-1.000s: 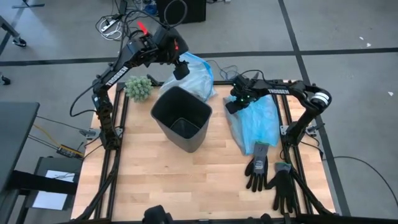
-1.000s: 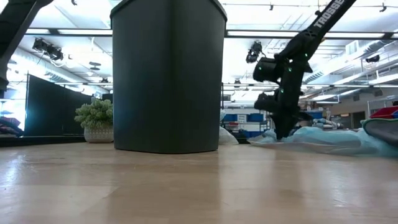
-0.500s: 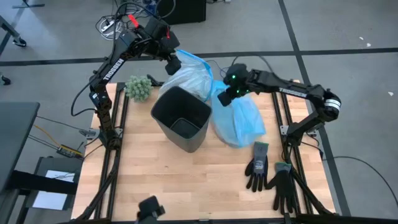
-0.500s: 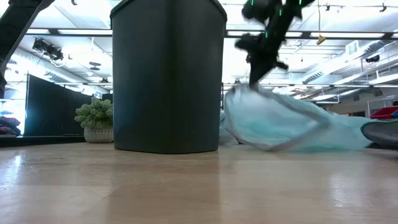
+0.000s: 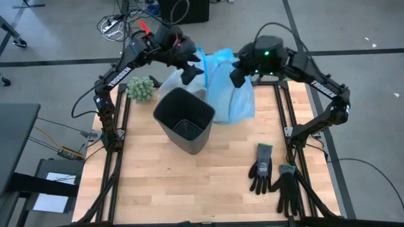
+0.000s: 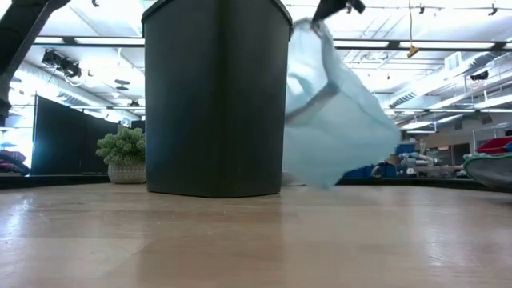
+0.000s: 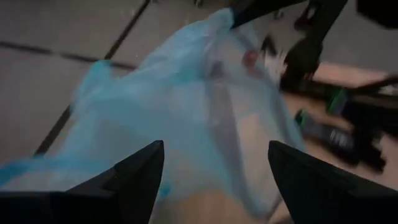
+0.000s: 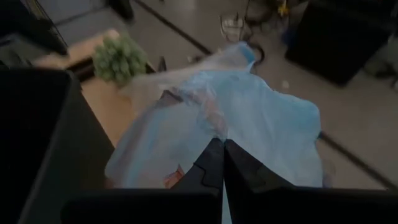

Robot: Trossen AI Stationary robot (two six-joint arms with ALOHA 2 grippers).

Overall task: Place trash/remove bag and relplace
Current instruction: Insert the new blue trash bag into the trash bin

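— Since a second ago your right gripper (image 5: 238,74) has hoisted the light-blue bag (image 5: 232,94) off the table; fingers pinched on its top edge.

— Left?

— Left gripper (image 5: 189,73) spread open, just beside that bag.

— Step?

— Replacing, I judge. Bin (image 5: 184,118) below your grippers stands unlined; next, spread the mouth over its rim.
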